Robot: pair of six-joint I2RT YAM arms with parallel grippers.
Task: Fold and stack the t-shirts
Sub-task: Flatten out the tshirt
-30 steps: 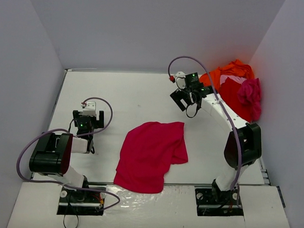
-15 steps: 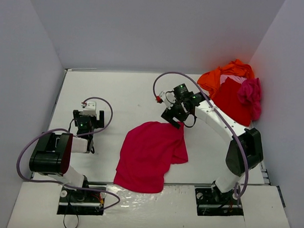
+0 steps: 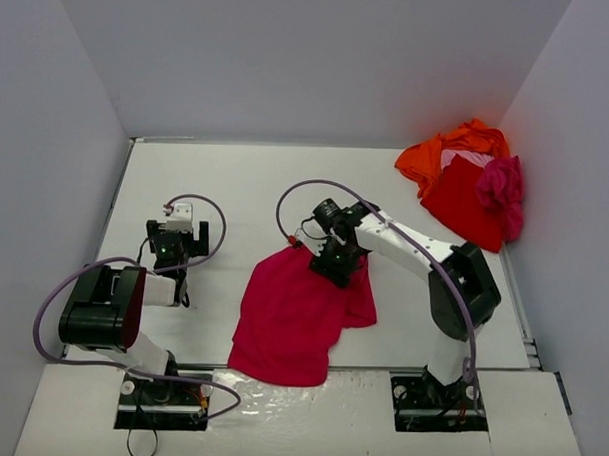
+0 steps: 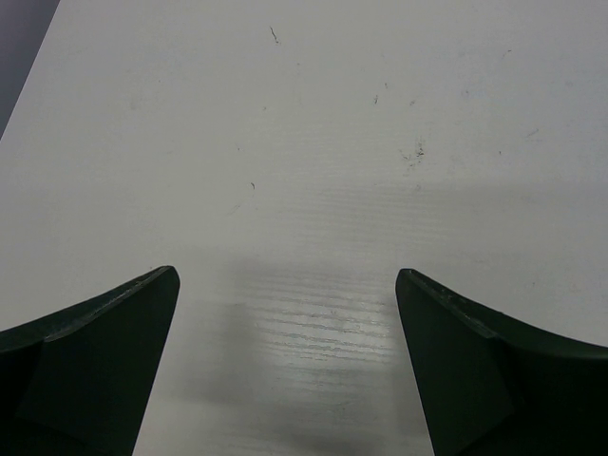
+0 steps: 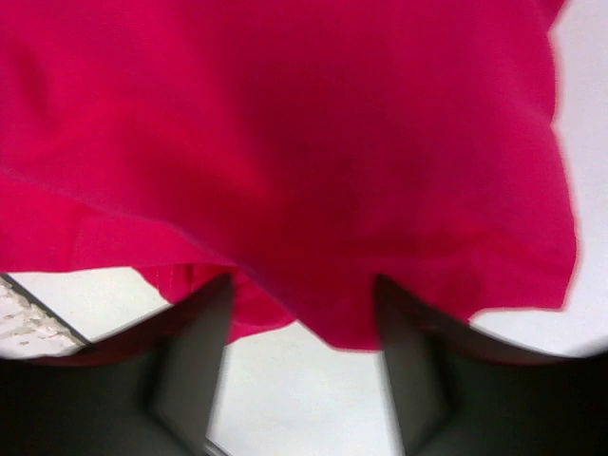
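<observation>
- Your right end effector sat on the far edge of the crimson t-shirt, which lay crumpled mid-table. Its fingers straddled a fold at a middling gap, and you could not tell whether the cloth was pinched. A shallow bite there could have slipped on lifting.
- The fold looked several layers thick, so you might have caught front and back together and raised the shirt bunched rather than spread.
- The near hem reached the near edge of the table, and a careless pull could have dragged it askew.
- Your left end effector stood wide open over bare table, well apart from the shirt, leaving the other corner unsupported.
- The pile of other t-shirts lay in the far right corner, where a wide swing of the right arm could have snagged it.
</observation>
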